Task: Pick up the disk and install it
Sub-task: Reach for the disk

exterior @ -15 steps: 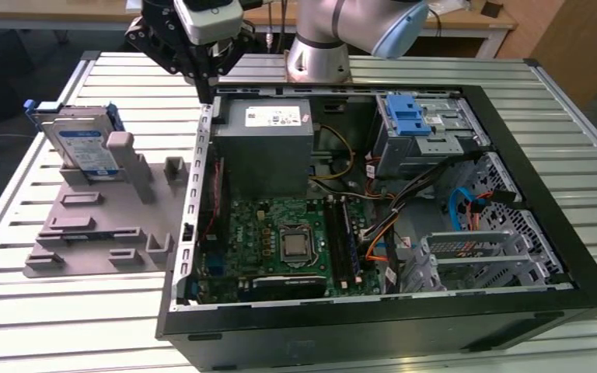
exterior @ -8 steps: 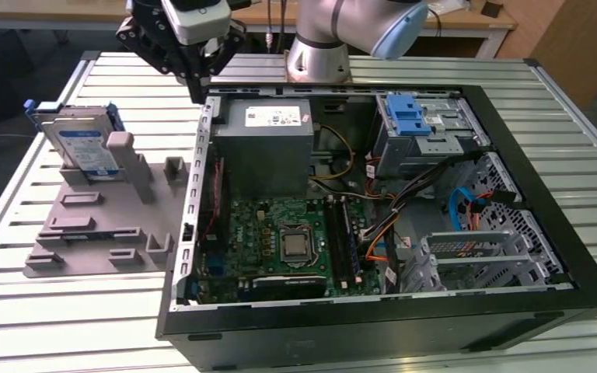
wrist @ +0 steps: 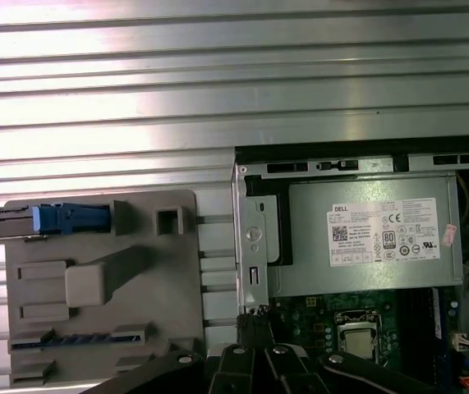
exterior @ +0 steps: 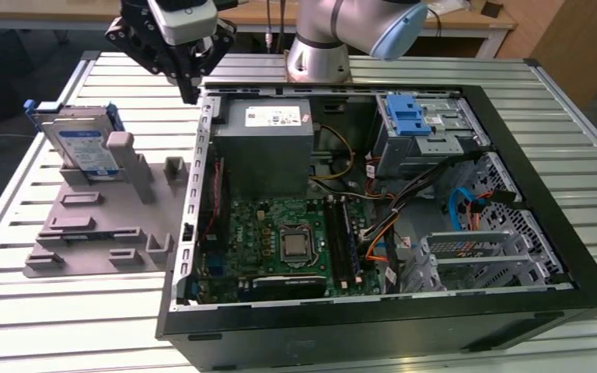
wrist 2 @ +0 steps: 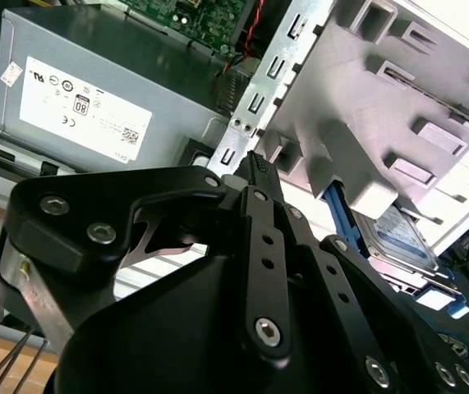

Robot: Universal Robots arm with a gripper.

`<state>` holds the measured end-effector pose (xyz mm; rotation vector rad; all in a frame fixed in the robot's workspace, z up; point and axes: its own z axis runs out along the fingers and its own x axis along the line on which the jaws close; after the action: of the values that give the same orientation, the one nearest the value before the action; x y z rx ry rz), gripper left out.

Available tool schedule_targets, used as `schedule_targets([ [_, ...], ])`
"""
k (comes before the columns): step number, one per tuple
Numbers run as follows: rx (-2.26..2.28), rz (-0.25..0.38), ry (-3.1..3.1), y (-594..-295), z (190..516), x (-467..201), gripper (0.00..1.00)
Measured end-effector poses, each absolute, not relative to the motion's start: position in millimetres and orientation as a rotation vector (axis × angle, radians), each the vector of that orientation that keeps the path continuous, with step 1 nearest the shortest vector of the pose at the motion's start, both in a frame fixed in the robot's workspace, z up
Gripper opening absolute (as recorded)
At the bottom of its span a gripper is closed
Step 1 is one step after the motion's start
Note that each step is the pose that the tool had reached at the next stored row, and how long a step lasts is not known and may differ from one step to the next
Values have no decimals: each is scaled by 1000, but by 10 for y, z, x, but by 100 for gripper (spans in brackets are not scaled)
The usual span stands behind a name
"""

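Observation:
The disk (exterior: 78, 146), silver-grey with a white-and-blue label and a blue carrier, stands on edge in the grey holder (exterior: 102, 225) at the exterior view's left. Its blue carrier edge shows in the first wrist view (wrist: 70, 217), and its labelled face in the second wrist view (wrist 2: 406, 238). My gripper (exterior: 189, 95) hangs above the back left corner of the open computer case (exterior: 200, 233), to the right of the disk and apart from it. Its black fingers are shut together on nothing; their tips (wrist: 255, 316) sit over the case's wall.
Inside the case sit a grey power supply box (exterior: 267, 136), a motherboard (exterior: 277, 241) and a blue-latched silver drive cage (exterior: 418, 124). Cables run along the case's right side. Everything rests on a slatted metal table (exterior: 50, 311).

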<state>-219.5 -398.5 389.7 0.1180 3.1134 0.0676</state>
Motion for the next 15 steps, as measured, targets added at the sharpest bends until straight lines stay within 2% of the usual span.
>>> schedule_targets([
  [15, 118, 68, 3115, -3985, 3890, -2321, 11],
])
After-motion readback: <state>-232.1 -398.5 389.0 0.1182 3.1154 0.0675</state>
